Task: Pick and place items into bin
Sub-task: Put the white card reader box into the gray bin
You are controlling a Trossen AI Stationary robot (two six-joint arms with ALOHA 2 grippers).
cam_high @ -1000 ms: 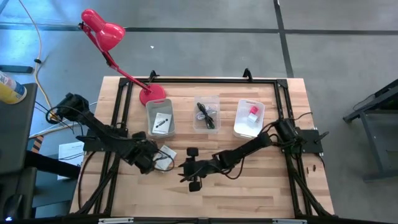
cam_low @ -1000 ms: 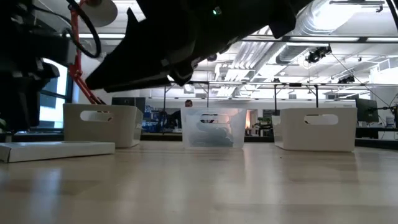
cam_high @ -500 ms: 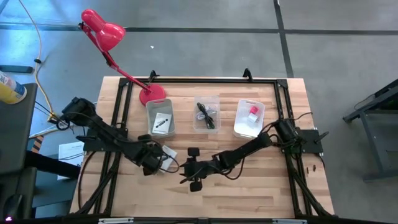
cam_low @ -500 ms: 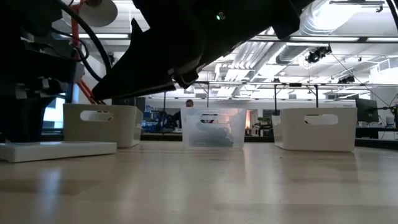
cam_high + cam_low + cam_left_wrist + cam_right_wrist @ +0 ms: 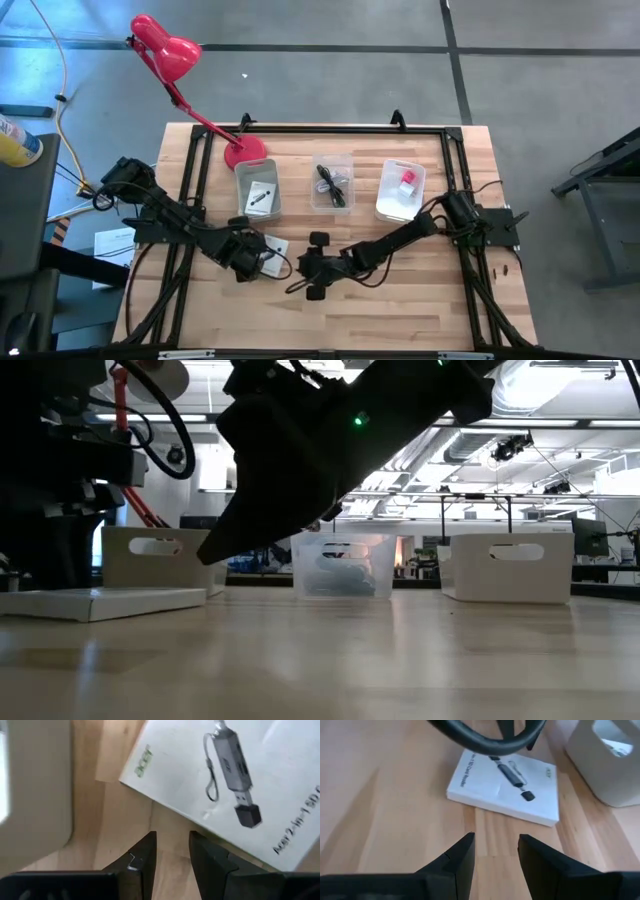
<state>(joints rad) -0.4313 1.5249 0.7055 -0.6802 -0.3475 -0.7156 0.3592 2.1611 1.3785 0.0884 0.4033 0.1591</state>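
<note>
Grippers, we see, empty: left gripper (image 5: 172,851) narrowly parted above the white card (image 5: 235,785); right gripper (image 5: 496,851) slightly wider, nearby.

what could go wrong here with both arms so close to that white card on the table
Both grippers, left and right, point at the same white card, so the arms could bump. The card lies flat on the wood, so fingers may slide over it rather than lift it. The left bin stands close and could get knocked.

White card (image 5: 502,787) with dark print, perhaps green lettering; red lamp (image 5: 165,50).
</note>
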